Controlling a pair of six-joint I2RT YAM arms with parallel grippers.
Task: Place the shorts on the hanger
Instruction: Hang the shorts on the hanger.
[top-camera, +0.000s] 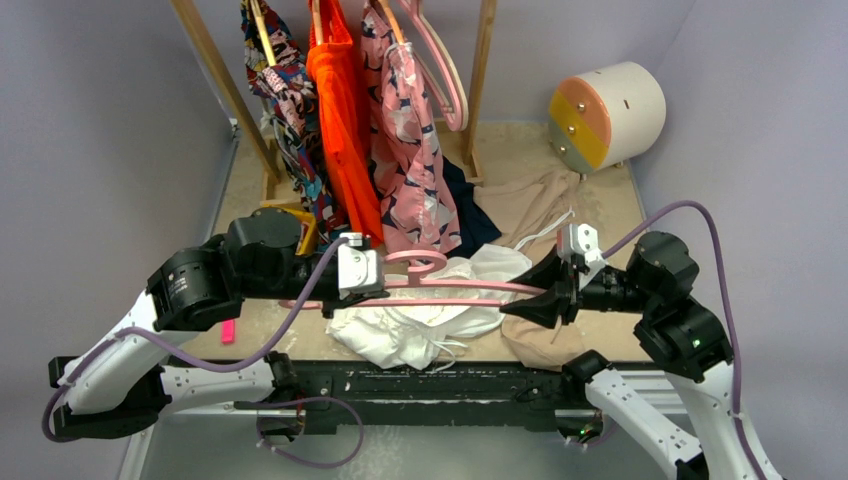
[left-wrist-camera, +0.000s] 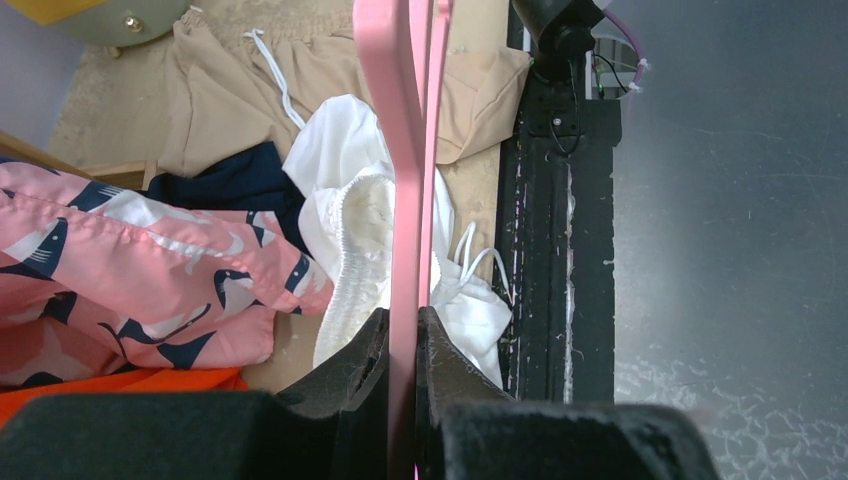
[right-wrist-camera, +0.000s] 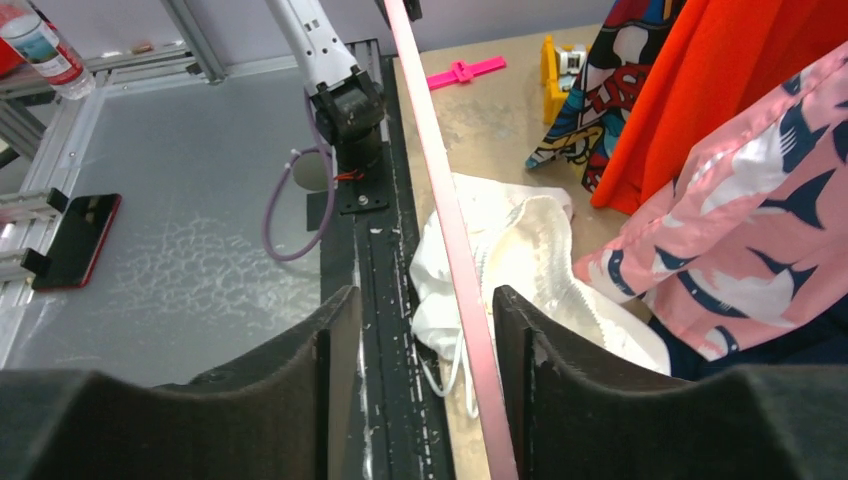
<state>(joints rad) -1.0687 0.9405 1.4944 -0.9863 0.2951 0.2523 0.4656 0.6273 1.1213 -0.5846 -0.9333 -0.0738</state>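
My left gripper (left-wrist-camera: 402, 325) was clamped tight near the hook of the smooth pink plastic clothes hanger (left-wrist-camera: 398, 150), holding it roughly level over the middle of the tabletop's (top-camera: 505, 150) near edge. My right gripper (right-wrist-camera: 422, 295) stood wide apart, a finger (right-wrist-camera: 335, 350) on either side of the hanger's right end and touching neither face of it, so only my left side carried the weight.

The crumpled white thin-fabric shorts (top-camera: 420, 325) lay heaped on the table under the hanger, at the near edge. Their gathered waistband faced up and the drawstrings trailed toward the black rail. No part of the cloth was over the bar or an arm of the hanger; I could not tell whether the bar brushed the top of the heap.

By my reckoning the task was in its early half. The hanger was in hand, but the shorts had not been picked up, opened or draped. I judged my free right gripper the natural one to fetch the waistband.
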